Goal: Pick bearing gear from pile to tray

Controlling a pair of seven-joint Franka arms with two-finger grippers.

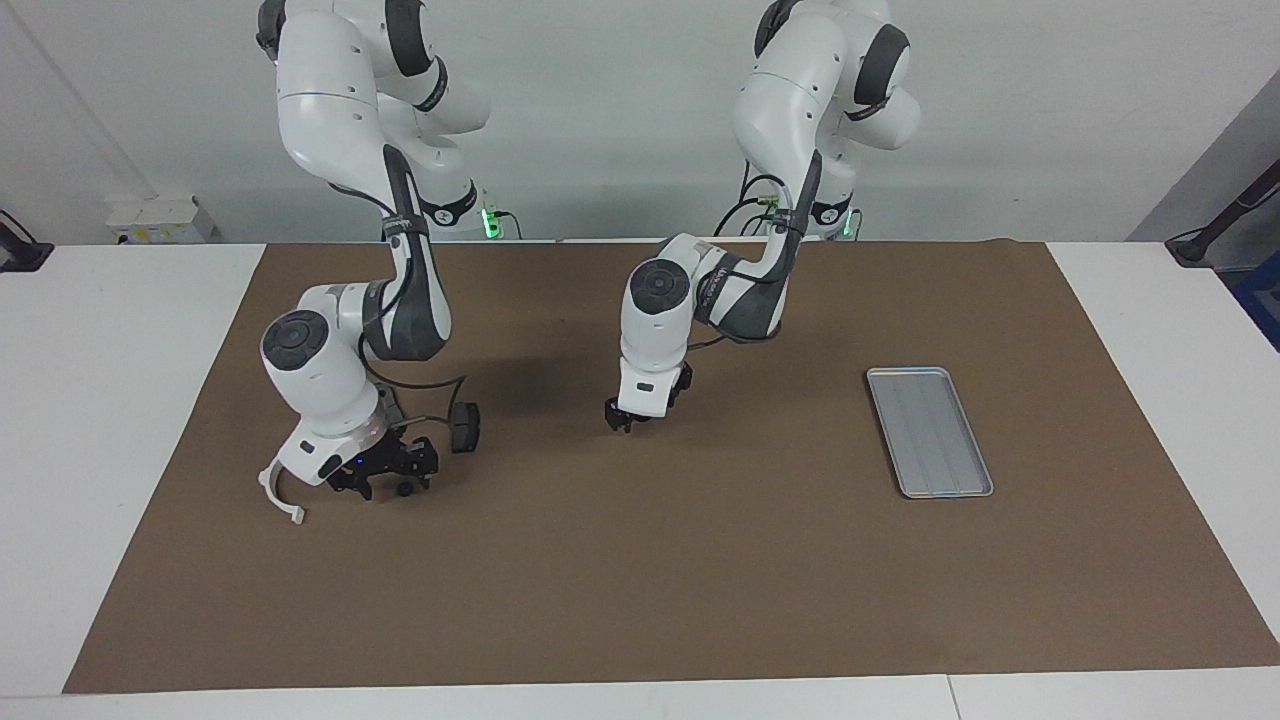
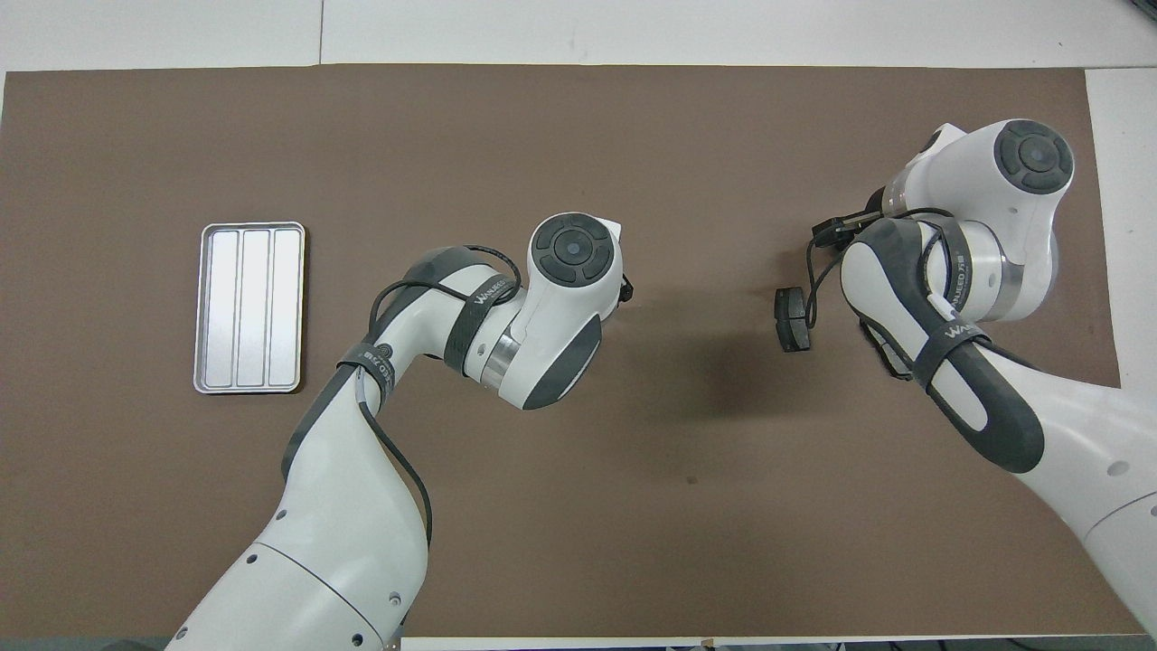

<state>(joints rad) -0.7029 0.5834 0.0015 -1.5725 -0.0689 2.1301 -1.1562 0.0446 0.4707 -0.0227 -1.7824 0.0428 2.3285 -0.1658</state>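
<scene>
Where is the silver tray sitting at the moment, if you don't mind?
The tray lies empty on the brown mat toward the left arm's end of the table, apart from both grippers.

The pile lies toward the right arm's end of the table: a white half-ring bracket, a dark grey pad-shaped plate and a tiny black ring. The flat silver-grey grooved tray lies well apart, toward the left arm's end.

White lettering stood on a dark strap round the left arm's forearm and on another strap round the right arm's; it looked like a brand name, but could not be read surely.
</scene>
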